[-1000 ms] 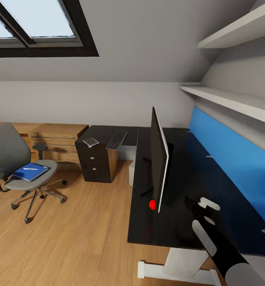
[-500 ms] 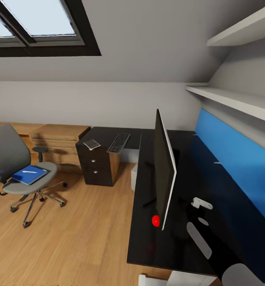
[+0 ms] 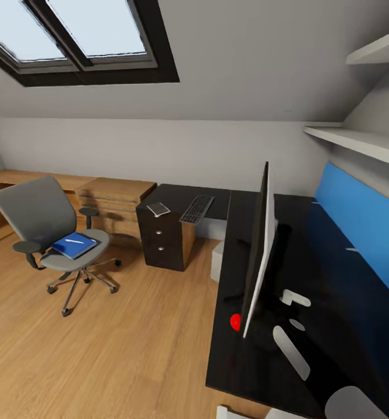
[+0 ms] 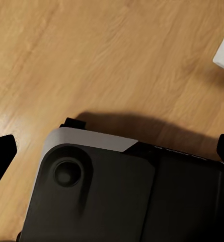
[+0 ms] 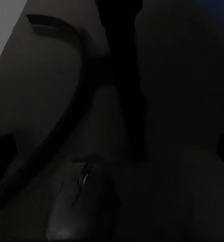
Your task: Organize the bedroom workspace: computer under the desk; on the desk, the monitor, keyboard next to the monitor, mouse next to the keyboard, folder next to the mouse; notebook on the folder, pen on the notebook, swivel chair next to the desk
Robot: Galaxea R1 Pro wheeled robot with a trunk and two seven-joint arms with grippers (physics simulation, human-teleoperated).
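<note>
The black monitor [image 3: 258,250] stands edge-on on the black desk [image 3: 311,256], its curved stand [image 5: 51,101] dim in the right wrist view. My right gripper [image 5: 112,151] hovers open just behind it, the arm [image 3: 290,349] low over the desk. The keyboard [image 3: 197,209] lies on the desk's far wing. The small greyish thing [image 3: 158,208] beside it may be the notebook. The swivel chair [image 3: 55,233] stands apart on the floor, carrying the blue folder [image 3: 74,246] with what looks like the pen [image 3: 74,240] on top. The pale computer [image 3: 217,261] sits under the desk. My left gripper [image 4: 112,151] hangs open over the floor.
A light wooden dresser [image 3: 110,201] runs along the back wall left of the desk's dark drawer unit [image 3: 162,241]. White shelves [image 3: 363,142] and a blue panel [image 3: 363,215] line the right wall. My own base [image 4: 117,196] shows over the wood floor [image 3: 101,349].
The camera has swung left, so the desk and monitor sit further right in the picture and the chair is more fully in view. My right arm stays behind the monitor.
</note>
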